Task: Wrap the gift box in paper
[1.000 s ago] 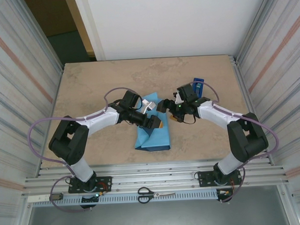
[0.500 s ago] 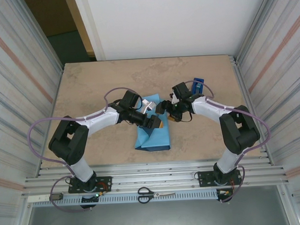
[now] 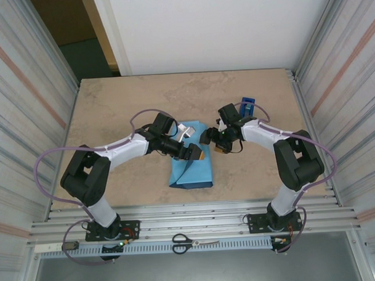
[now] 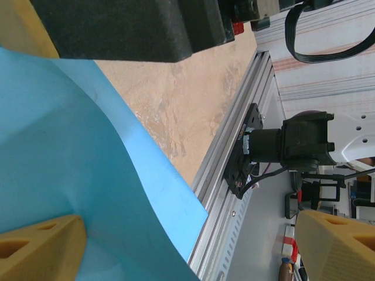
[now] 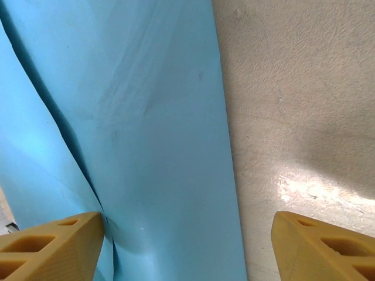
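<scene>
The bench [image 3: 112,100] is a tan, stone-patterned slab with striped cloth curtains on 2 sides. 2 things rest on it: the paper [image 3: 191,171], a sky-blue sheet folded into a loose hump, and a dark-blue tape dispenser [image 3: 247,105] standing farther back, to the paper's right.

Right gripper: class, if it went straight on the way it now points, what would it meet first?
Most likely the paper: its sky-blue face lies straight ahead of the right gripper, whose open jaws straddle the sheet's edge, bare table beside it. Depth is unclear, so how soon cannot be told.
</scene>
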